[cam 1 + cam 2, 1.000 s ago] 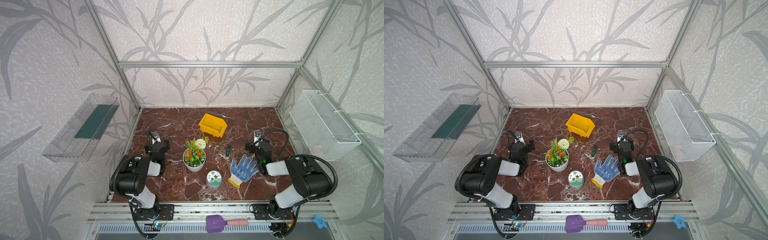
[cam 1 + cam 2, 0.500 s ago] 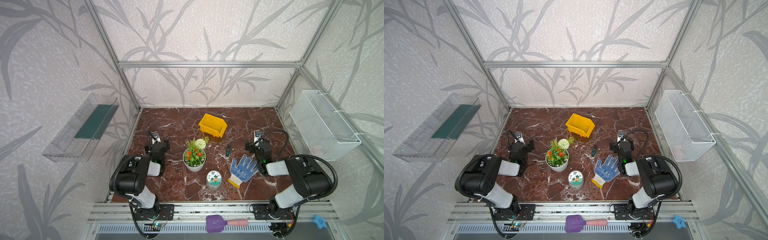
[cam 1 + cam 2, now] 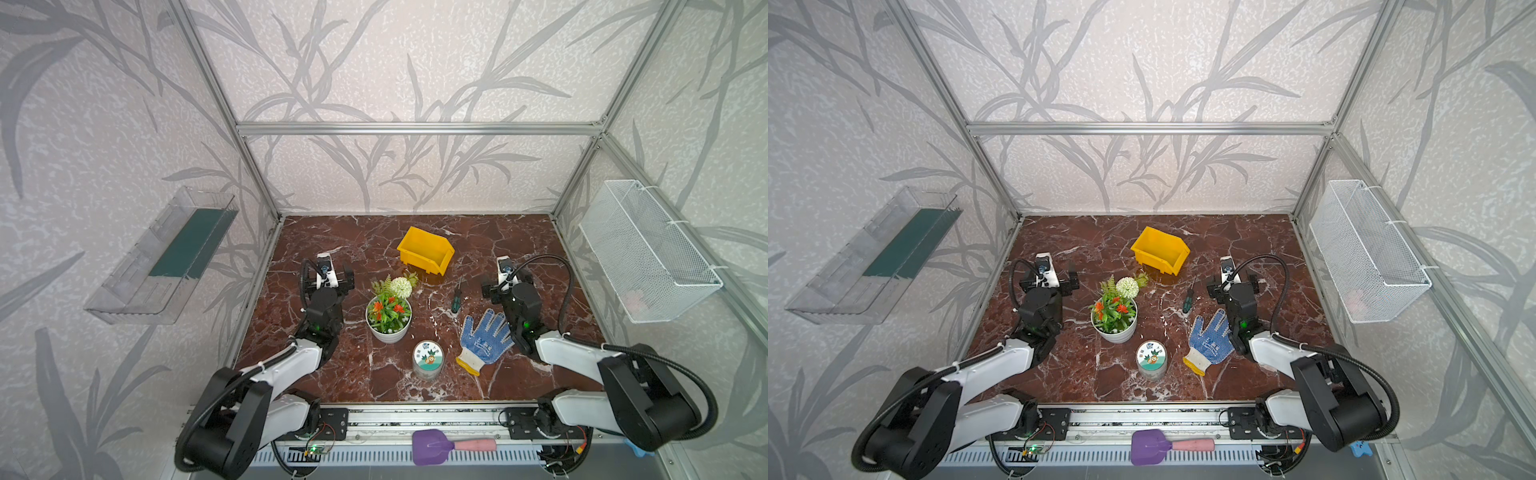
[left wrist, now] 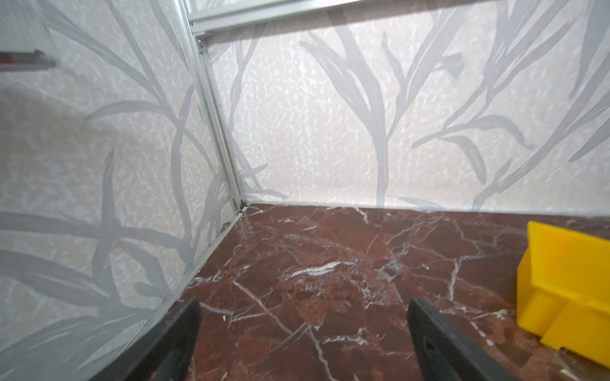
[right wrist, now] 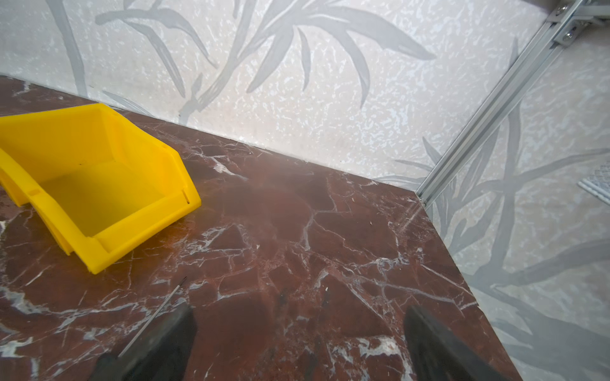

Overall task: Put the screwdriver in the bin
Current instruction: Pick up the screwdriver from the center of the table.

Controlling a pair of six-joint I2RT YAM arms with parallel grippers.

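Both arms have shifted over the last second and the screwdriver lies loose.
On the red marble bench stands the yellow bin. The left end effector and right end effector both have their jaws apart, holding nothing. The screwdriver (green-and-black handle, thin metal shaft) lies flat between the bin and the glove, its shaft towards the bin.

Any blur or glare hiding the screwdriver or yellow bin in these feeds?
Both top views: even light, small green-handled screwdriver crisp. Right wrist view: bright yellow plastic bin sharp, screwdriver's handle and gripper fingers blurred. Left wrist view: bin cropped at frame edge.
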